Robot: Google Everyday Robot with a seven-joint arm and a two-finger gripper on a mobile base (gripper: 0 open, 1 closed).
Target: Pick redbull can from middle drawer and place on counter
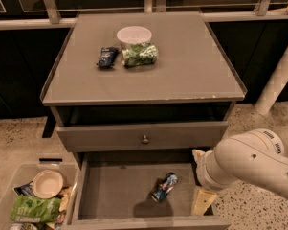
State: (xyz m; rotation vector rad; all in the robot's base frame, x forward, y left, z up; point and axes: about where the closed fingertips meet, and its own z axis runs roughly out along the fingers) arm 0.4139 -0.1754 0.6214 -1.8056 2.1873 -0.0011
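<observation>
The redbull can point(163, 187) lies on its side on the floor of the open middle drawer point(116, 188), right of the middle. My gripper point(200, 177) hangs over the drawer's right side, just right of the can and apart from it. Its pale fingers point(203, 201) stand apart, open and empty; the white arm point(251, 164) hides the wrist. The counter point(191, 71) is the grey cabinet top above.
On the counter stand a white bowl point(134, 34), a green crinkly bag point(139, 54) and a dark blue packet point(107, 57). The drawer front with brass knob point(145, 139) above is shut. A clear bin point(33, 200) of snacks sits lower left. A white post point(277, 80) stands right.
</observation>
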